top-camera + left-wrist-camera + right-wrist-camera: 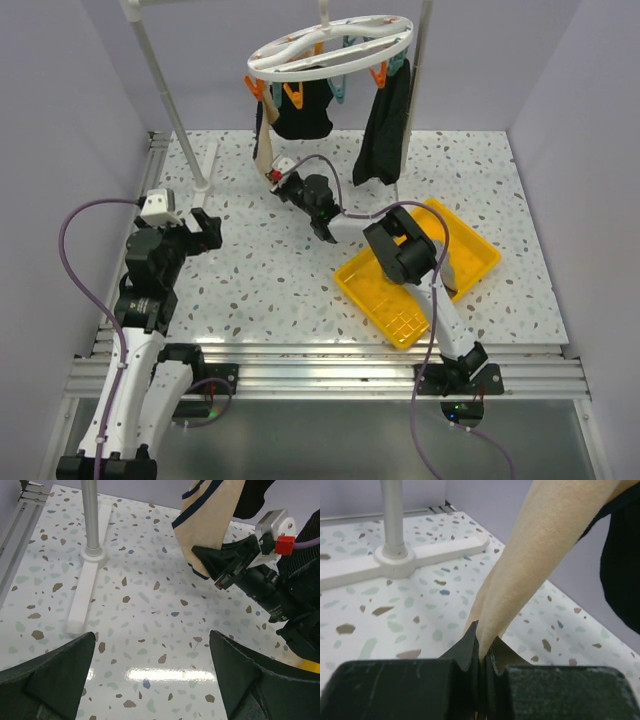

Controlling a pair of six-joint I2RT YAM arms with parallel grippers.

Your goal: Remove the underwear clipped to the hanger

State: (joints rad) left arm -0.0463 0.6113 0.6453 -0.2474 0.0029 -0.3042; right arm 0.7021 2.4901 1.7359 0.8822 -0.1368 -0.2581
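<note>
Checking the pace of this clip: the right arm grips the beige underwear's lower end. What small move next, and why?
Probably a short pull down and toward the robot. The right gripper has its jaws shut on the beige underwear, whose top hangs clipped to the hanger overhead; a tug should free it.

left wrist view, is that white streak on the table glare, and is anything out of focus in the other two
Left wrist: yes, a bright reflection streaks the glossy table. Right wrist: the right gripper, shut on the beige underwear, looks soft so near the lens, as does the cloth higher up. Top external: even light, faint shadows, nothing blurred.
</note>
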